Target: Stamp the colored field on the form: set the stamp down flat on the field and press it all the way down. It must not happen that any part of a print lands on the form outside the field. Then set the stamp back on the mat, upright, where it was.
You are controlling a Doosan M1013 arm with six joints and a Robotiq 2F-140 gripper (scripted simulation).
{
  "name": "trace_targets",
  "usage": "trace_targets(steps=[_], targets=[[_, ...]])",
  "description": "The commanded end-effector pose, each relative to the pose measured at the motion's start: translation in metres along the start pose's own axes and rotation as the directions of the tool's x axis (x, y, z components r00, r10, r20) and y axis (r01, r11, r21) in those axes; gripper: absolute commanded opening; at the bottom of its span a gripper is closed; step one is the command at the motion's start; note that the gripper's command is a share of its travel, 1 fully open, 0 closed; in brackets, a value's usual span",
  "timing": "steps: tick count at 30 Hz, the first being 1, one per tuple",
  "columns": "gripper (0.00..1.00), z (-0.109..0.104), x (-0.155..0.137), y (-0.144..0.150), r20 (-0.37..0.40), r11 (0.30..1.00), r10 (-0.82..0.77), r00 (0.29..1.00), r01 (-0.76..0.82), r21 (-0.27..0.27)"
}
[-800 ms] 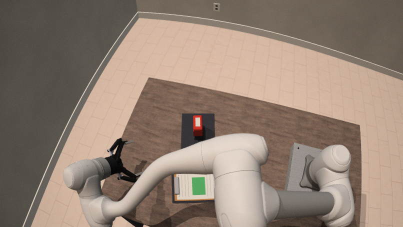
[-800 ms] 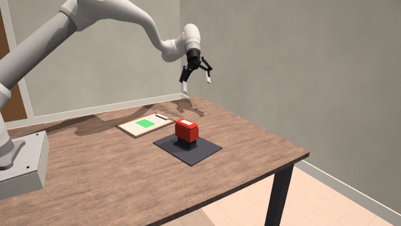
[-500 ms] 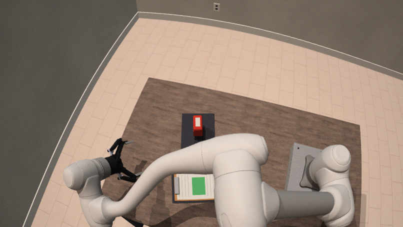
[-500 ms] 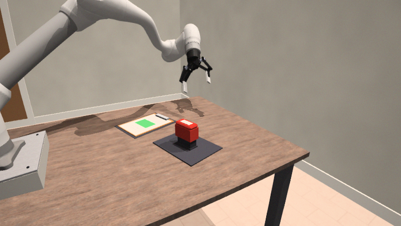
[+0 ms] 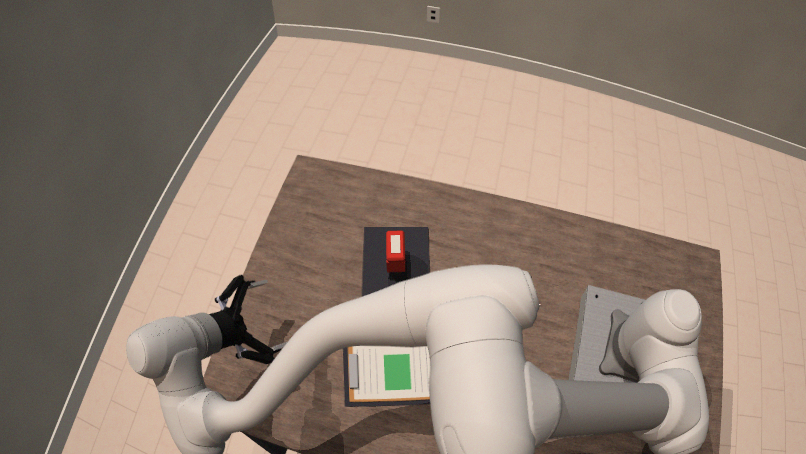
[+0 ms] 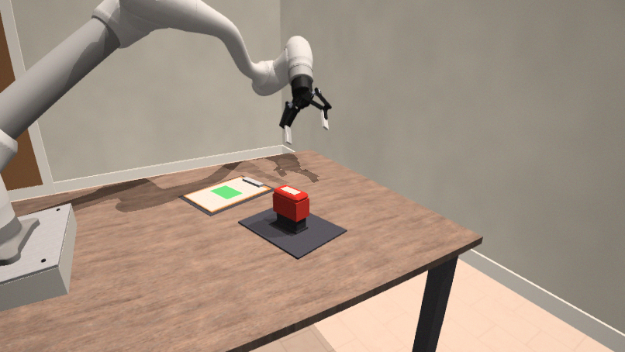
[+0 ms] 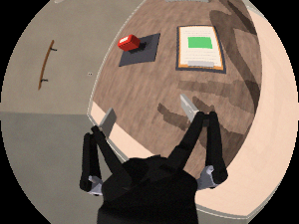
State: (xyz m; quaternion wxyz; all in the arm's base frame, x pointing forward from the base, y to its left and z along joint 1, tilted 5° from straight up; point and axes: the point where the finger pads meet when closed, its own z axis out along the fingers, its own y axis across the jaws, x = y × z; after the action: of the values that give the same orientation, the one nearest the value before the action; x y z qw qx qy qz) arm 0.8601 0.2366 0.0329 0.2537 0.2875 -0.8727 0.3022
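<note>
We see the tool (image 6: 305, 127) spread wide and holding nothing, raised in the air above the far corner of the worktop (image 6: 183, 270), well apart from the stamp (image 6: 291, 204). The red stamp stands upright on the dark mat (image 6: 323, 233). Near the mat lies the form (image 6: 205, 201) with its green field (image 6: 226, 192), uncovered.
</note>
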Motion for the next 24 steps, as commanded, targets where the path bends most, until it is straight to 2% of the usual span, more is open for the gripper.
trace_targets(steps=[1, 8, 10, 12, 16, 17, 19, 20, 22, 23, 24], targets=[[1.0, 0.0, 0.003, -0.003, 0.005, 1.0, -0.023, 1.0, 0.023, -0.006], [1.0, -0.001, 0.029, -0.024, 0.049, 0.977, -0.204, 0.978, 0.206, -0.046], [1.0, -0.001, 0.029, -0.024, 0.049, 0.977, -0.204, 0.978, 0.206, -0.046], [1.0, -0.001, 0.042, -0.033, 0.075, 0.955, -0.286, 0.955, 0.29, -0.058], [1.0, -0.002, 0.074, -0.055, 0.151, 0.869, -0.477, 0.866, 0.49, -0.066], [1.0, -0.002, 0.074, -0.055, 0.151, 0.869, -0.477, 0.866, 0.49, -0.066], [1.0, -0.001, 0.094, -0.066, 0.199, 0.8, -0.578, 0.792, 0.598, -0.054], [1.0, -0.001, 0.094, -0.066, 0.199, 0.8, -0.578, 0.792, 0.598, -0.054], [1.0, -0.001, 0.116, -0.078, 0.249, 0.711, -0.676, 0.694, 0.702, -0.026], [1.0, -0.001, 0.116, -0.078, 0.249, 0.711, -0.676, 0.694, 0.702, -0.026], [1.0, 0.0, 0.128, -0.084, 0.273, 0.66, -0.722, 0.636, 0.751, -0.006]])
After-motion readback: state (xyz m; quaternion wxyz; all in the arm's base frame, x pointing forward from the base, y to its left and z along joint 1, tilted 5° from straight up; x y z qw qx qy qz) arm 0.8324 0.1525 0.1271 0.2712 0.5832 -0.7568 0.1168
